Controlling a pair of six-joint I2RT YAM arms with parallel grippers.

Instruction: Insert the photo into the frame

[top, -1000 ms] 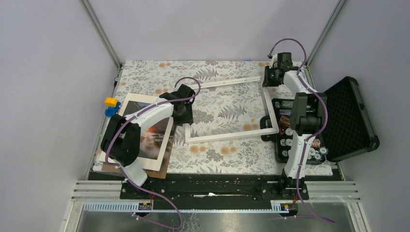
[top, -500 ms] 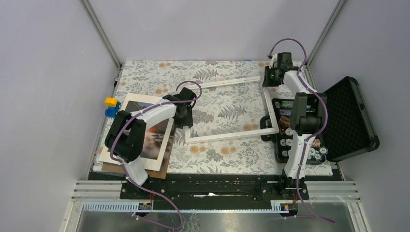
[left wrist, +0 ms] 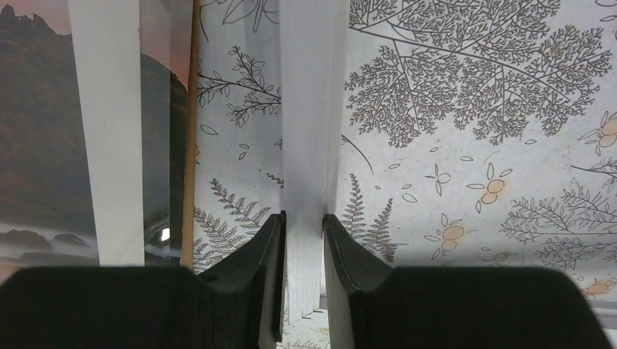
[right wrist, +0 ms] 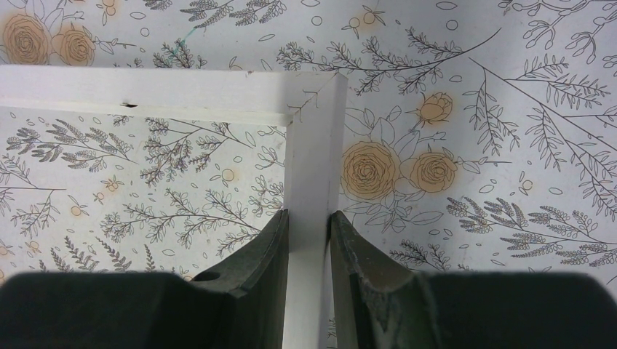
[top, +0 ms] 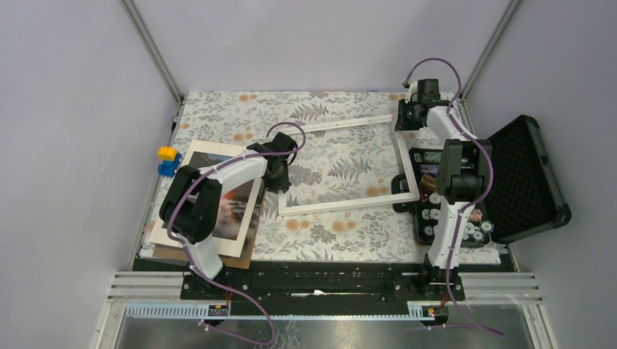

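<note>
place: robot test cell, lab-type setup, not a home
enclosure: plain grey walls point(top: 305, 43) on three sides, aluminium posts point(top: 153, 51) in the back corners
mounting: left arm point(top: 218, 178) and right arm point(top: 455, 174) bolted side by side on a metal rail point(top: 327, 287) at the near edge
wiring: purple cables point(top: 251, 313) run loose, exposed
surface: floral cloth point(top: 240, 109) covers the table
extras: black foam-lined case point(top: 527, 174) lies open at right

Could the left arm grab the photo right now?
Probably not just yet. The photo lies close beside the left hand, but that hand is shut on the frame, and a white mat lies on top of the photo. It would likely need to let go first.
</note>
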